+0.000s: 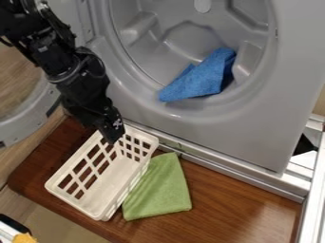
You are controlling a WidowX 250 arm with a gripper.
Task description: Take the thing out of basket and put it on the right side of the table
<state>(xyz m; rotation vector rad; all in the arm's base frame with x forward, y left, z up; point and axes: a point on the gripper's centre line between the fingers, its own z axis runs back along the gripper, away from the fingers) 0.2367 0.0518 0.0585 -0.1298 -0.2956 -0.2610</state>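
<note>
Can see a reddish-brown wooden table (254,209), slanting across the lower part of the camera view, with visible grain, a soft sheen and a rounded corner at the left. Behind it, can make out a grey front-loading machine (292,57), with its round door (35,116) standing open at the left. Along the machine's foot, can follow a pale metal rail (241,176), straight and hard-edged. At the lower left, can see a beige floor (54,228) and, right at the corner, a small orange thing (24,238), too cut off to name.

On the table, can see a white basket (71,205), oblong and stiff, with a smooth rim and rows of squarish openings in its walls. Just right of it, can find a green cloth (162,190), soft, matte and laid fairly flat, partly hidden by the basket's long side. Inside the grey drum, can see a blue cloth (203,76), fuzzy and crumpled into a peak.

Over the basket's far end, can see the black hand (114,137), pointing down. Cannot tell whether open or closed. Cannot tell which cloth to take as the task's thing: can place the green one outside the basket, the blue one in the drum.
</note>
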